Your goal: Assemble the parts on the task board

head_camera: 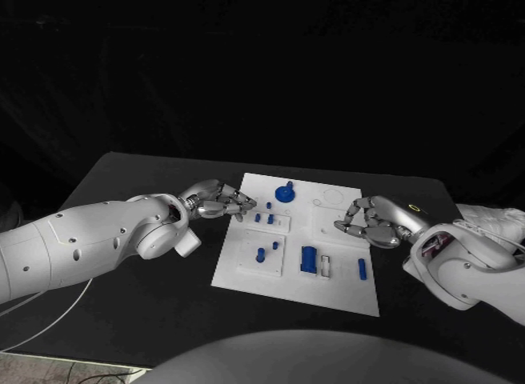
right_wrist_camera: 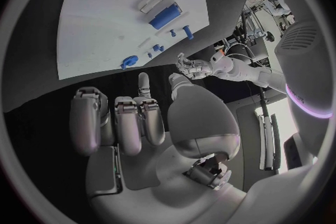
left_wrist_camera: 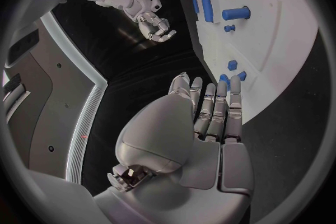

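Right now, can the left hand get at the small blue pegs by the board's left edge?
Probably yes. The left hand hovers at the task board edge, holding nothing, fingertips beside the small blue pegs. Nothing lies between them.

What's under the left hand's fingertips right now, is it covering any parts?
The left hand hovers at the task board's left edge, holding nothing. Small blue parts lie just beyond its fingertips, uncovered. In the left wrist view one blue part sits partly behind the fingertips; what lies directly beneath is hidden.
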Controlling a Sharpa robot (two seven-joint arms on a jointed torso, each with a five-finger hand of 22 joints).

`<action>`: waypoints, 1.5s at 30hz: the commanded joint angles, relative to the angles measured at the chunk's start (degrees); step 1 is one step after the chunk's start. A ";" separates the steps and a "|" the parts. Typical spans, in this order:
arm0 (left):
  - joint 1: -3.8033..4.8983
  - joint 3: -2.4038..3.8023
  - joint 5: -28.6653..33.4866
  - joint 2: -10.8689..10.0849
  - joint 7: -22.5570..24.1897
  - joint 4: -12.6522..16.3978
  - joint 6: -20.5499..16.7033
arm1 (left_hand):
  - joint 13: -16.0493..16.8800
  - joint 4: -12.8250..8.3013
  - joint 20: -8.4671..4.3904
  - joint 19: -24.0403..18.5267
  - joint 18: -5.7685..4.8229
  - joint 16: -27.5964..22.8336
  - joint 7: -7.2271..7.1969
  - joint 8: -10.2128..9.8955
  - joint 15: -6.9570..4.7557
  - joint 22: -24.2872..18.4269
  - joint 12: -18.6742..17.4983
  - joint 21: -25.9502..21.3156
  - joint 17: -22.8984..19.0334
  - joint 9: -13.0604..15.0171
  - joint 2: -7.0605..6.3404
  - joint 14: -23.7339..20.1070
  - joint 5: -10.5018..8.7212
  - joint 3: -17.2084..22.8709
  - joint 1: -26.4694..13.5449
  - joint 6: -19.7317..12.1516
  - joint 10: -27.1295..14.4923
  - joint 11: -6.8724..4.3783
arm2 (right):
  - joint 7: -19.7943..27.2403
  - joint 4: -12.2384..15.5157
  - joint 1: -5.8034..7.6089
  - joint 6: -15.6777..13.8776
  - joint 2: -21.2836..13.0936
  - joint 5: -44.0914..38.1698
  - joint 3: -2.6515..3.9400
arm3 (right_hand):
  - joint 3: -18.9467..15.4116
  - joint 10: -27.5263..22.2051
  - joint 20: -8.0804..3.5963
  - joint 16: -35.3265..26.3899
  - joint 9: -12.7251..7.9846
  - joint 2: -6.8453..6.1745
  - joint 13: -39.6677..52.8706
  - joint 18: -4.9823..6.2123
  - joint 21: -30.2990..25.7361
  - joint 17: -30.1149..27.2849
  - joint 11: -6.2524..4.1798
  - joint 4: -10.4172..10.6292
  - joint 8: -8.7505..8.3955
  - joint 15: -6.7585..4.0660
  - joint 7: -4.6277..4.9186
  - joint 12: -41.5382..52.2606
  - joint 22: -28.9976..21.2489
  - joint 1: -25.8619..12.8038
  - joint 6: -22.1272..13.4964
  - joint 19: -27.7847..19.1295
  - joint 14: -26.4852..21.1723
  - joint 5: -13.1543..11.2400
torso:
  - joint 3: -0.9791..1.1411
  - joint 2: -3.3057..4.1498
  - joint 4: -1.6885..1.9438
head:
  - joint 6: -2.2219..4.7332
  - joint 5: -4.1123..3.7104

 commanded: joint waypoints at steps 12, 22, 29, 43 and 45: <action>0.01 0.05 -0.05 0.58 1.09 0.05 -0.08 | -0.05 0.06 0.13 0.21 0.67 0.26 0.32 0.28 0.06 0.09 0.39 -0.17 -0.11 0.08 0.18 -0.33 0.43 0.47 0.71 0.00 -0.33 0.10 | -24.26 -3.54 3.93 32.43 1.97 1.64 -0.05 | -0.82 6.02 -2.76 0.20 0.15 -1.28 15.08 -1.28 1.58 15.08 -2.42 -0.76 -8.99 -2.66 -2.71 0.22 11.88 0.26 12.45 1.06 6.03 -2.10 | 0.03 0.13 -0.09 | -0.01 -0.45; 0.01 0.05 -0.05 0.91 0.95 -0.20 0.29 | -0.05 0.06 0.13 0.21 0.67 0.26 0.32 0.28 0.06 0.09 0.39 -0.17 -0.11 0.08 0.18 -0.33 0.43 0.47 0.71 0.00 -0.33 0.10 | -26.23 -5.28 4.17 35.63 3.78 0.68 -0.05 | -0.63 6.02 -3.06 0.20 0.20 -1.62 15.08 -1.03 0.47 15.08 -2.46 -0.91 -12.36 -2.87 -2.61 0.22 11.48 1.04 13.41 0.51 6.03 -2.36 | 0.03 0.07 -0.07 | -0.01 -0.89; 0.01 0.05 -0.05 0.92 1.56 -0.08 -0.09 | -0.01 0.05 0.20 0.38 0.76 0.48 0.33 0.53 0.04 0.20 0.65 -0.17 -0.23 0.15 0.22 -0.17 0.49 0.61 0.99 0.24 -0.01 0.09 | -26.16 -6.63 4.17 35.36 5.13 3.63 -0.09 | -0.81 6.02 -2.91 0.20 0.40 -1.56 15.08 -0.78 -0.68 15.08 -2.17 -0.61 -14.36 -2.67 -2.28 0.22 11.10 0.73 13.47 -0.13 6.03 -3.62 | 0.03 0.10 -0.05 | -0.01 -1.01; 0.01 0.05 -0.05 0.93 1.44 -0.16 0.12 | -0.01 0.04 0.21 0.43 0.78 0.53 0.33 0.57 0.03 0.22 0.70 -0.17 -0.25 0.16 0.22 -0.12 0.53 0.64 1.06 0.26 0.05 0.08 | -26.03 -9.54 2.53 34.79 7.64 6.53 -0.21 | -1.20 6.02 -2.36 0.20 0.62 -1.07 15.08 -0.37 -2.57 15.08 -1.59 -0.52 -17.53 -2.00 -1.60 0.22 10.52 0.17 12.88 -1.14 6.03 -6.40 | 0.05 0.06 -0.09 | -0.01 -1.11; 0.01 0.05 -0.05 0.90 1.40 -0.15 0.14 | -0.01 0.04 0.21 0.43 0.78 0.53 0.33 0.57 0.03 0.22 0.70 -0.17 -0.25 0.16 0.22 -0.12 0.53 0.64 1.06 0.26 0.05 0.08 | -26.07 -9.75 2.32 34.93 7.87 6.59 -0.21 | -1.19 6.02 -2.32 0.20 0.68 -1.05 15.08 -0.35 -2.68 15.08 -1.59 -0.61 -17.62 -1.97 -1.61 0.22 10.49 0.26 13.00 -1.20 6.03 -6.52 | 0.05 0.06 -0.09 | -0.01 -1.15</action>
